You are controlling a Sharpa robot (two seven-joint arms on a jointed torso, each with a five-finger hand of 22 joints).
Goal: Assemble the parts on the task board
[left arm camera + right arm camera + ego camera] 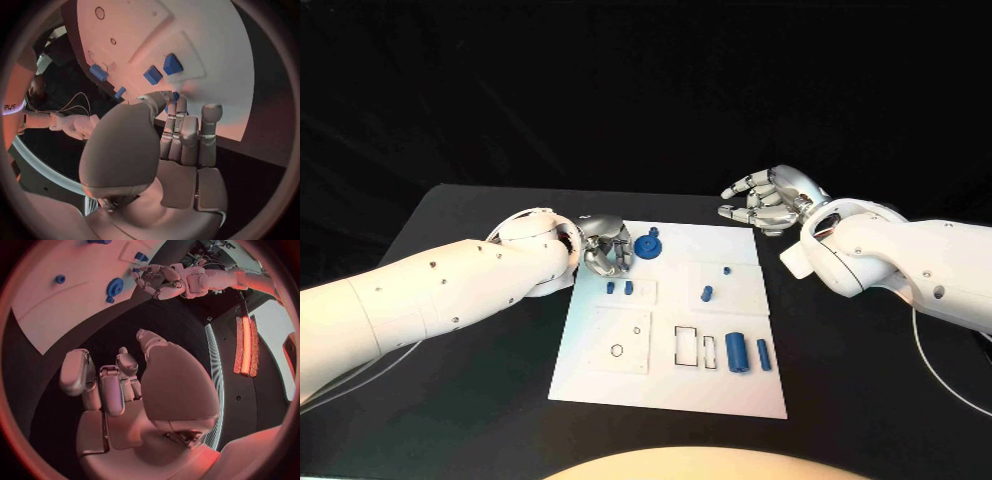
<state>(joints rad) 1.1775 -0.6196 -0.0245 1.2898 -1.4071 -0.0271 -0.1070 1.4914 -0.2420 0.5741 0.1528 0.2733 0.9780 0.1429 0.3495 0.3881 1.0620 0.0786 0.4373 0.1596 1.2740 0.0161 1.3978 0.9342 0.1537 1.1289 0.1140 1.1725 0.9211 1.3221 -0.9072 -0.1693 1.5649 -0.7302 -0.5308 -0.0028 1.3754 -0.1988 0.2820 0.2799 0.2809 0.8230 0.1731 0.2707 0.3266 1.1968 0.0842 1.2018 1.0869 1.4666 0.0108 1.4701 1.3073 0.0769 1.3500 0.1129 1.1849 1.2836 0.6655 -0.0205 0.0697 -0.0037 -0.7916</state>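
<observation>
The board (678,330) is a flat white plate, matte and smooth, lying in the middle of the black bench (473,390). Thin raised white panels sit on it, and dark outlines mark recesses: a small ring and a larger outline at about 8 o'clock, rectangles toward 6 o'clock.

The parts are glossy blue plastic. A round gear (651,245) with a raised hub stands at the board's 11 o'clock corner. Two short pegs (619,288) stand side by side just below it, toward 9 o'clock. A small stub (707,294) sits near the centre. A thick cylinder (736,352) and a thinner bar (763,352) lie upright-long at about 5 o'clock, next to the rectangular outlines.

The left hand (604,246), silver metal with jointed segments, hangs over the board's 10 o'clock edge just beside the gear; its fingers (211,114) are curled in and hold a small blue part at their tips.

The right hand (764,201) is off the board at 1 o'clock, over bare bench, fingers (76,371) loosely bent and apart, holding nothing.
</observation>
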